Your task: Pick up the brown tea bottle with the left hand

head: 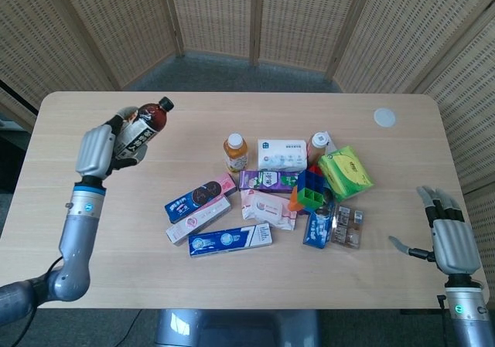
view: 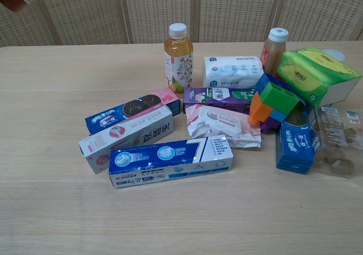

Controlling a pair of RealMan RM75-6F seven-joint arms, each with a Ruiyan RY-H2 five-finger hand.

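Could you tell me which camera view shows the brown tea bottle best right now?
The head view: the brown tea bottle shows whole, held by the left robot hand. The chest view catches only a sliver at its top-left corner.

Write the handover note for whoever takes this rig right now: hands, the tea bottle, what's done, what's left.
Left hand: grips the brown tea bottle, raised off the table, tilted, cap pointing up and away from the hand.
Right hand: holds nothing, fingers apart, near the table's right front corner.
Done: bottle is picked up, clear of the clutter of boxes and packets; the orange drink bottle is upright.
Left: nothing but keeping the hold steady; the chest view catches only a sliver of the bottle in its top left corner.
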